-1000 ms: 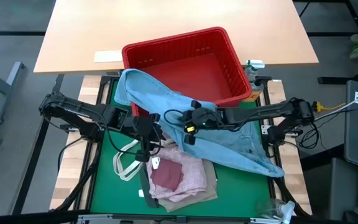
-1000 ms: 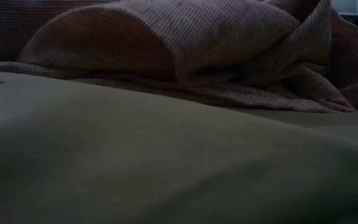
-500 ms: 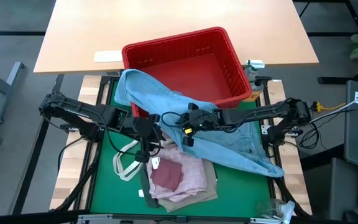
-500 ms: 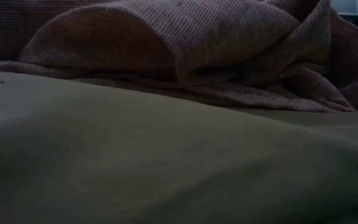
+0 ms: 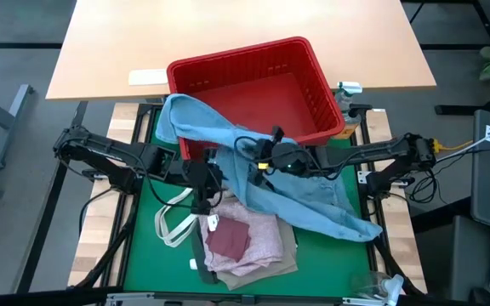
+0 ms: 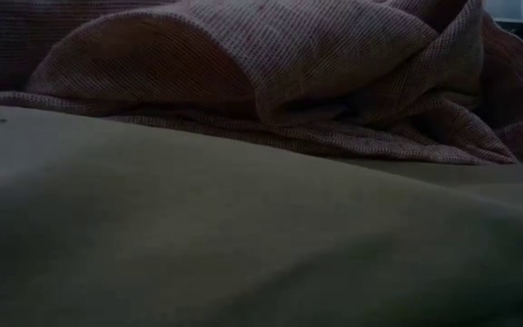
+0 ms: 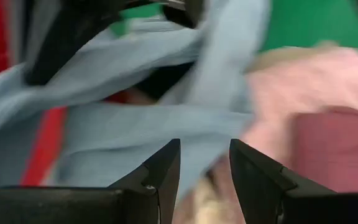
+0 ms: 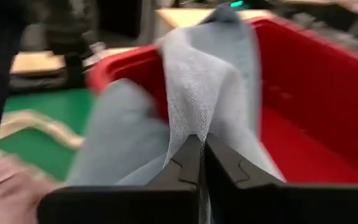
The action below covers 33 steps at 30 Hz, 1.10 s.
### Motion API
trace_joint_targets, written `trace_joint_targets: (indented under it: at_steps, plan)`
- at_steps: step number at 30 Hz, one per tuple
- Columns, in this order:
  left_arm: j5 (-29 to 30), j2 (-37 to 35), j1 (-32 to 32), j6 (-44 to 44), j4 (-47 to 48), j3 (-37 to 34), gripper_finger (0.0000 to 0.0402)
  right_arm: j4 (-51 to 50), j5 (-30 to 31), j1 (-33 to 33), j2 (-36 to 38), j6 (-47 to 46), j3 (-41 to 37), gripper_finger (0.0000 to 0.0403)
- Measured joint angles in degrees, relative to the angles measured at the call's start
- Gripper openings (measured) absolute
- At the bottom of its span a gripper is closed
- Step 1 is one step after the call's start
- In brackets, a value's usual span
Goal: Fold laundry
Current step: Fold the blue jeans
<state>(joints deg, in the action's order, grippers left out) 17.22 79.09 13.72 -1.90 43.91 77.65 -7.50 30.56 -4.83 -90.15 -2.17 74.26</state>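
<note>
Light blue denim jeans (image 5: 313, 191) hang over the near left corner of the red basket (image 5: 317, 102) and run across the green mat toward the near right. My right gripper (image 5: 247, 166) is shut on them above the mat's middle. Just left of it, my left gripper (image 5: 204, 200) stands open, with nothing between its fingers (image 7: 166, 168); the jeans (image 7: 135, 118) lie ahead of it. The mottled pink top (image 5: 258, 234) lies on the beige trousers (image 5: 289, 255) at the near edge; both fill the low view, the top (image 6: 289, 64) above the trousers (image 6: 243, 236). My right gripper pinches a raised fold of the jeans' denim (image 8: 199, 121) between its two fingers, which point nearly level toward the table's left. The cloth stands up from the fingertips and drapes away to both sides. One end rests on the basket's rim (image 5: 177, 110); the other trails on the mat (image 5: 356, 225).
The red basket's inside (image 8: 316, 74) is just beyond the held fold. A white tote bag's straps (image 5: 173, 223) lie on the mat near my left gripper. A darker red folded piece (image 5: 228, 240) sits on the pink top. A pale wooden table (image 5: 228, 34) lies beyond the basket.
My right gripper has shut on the jeans and gone up and a little toward the basket. The jeans' middle is lifted and bunched at the fingers, and the stretch toward the near right has drawn in, while the end on the basket's corner has stayed.
</note>
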Motion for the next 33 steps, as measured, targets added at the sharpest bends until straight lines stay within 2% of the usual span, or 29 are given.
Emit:
trace_joint_targets:
  at_steps: [4, 10, 13, 18, 22, 26, 31, 33]
  plan:
    - [7.5, 0.0, -1.6, -4.6, 1.9, 0.0, 0.0133, -0.1, 6.4, 0.1, 0.0, 0.0, 0.0, 0.0009]
    - [8.5, 0.0, -7.5, -15.5, 8.0, 0.0, 0.0133, 0.8, 12.2, 0.1, 0.0, -0.1, 0.0, 0.001]
    - [6.2, 0.0, -10.7, -17.5, 10.0, 0.0, 0.0133, 0.8, 12.8, 0.1, 0.0, 0.0, 0.0, 0.0011]
    - [-1.8, 0.5, -15.2, -18.3, 9.2, 0.0, 0.0133, 0.7, 12.4, 0.1, 0.0, 1.1, 0.0, 0.0004]
    - [-2.5, 1.4, -16.9, -19.1, 9.0, 0.0, 0.0133, 0.6, 12.4, 0.1, 0.0, 1.2, 0.0, 0.0009]
    - [-6.7, 2.4, -17.7, -19.1, 7.7, 0.0, 0.0133, 0.5, 12.4, 0.1, 0.0, 1.2, 0.0, 0.001]
    - [-7.1, 3.8, -17.9, -19.1, 8.0, 0.0, 0.013, 0.3, 12.3, 0.1, 0.0, 1.2, 0.0, 0.0011]
    - [-6.9, 4.0, -17.9, -19.0, 7.9, 0.0, 0.0116, 0.0, 12.4, 0.1, 0.0, 1.2, 0.1, 0.0011]
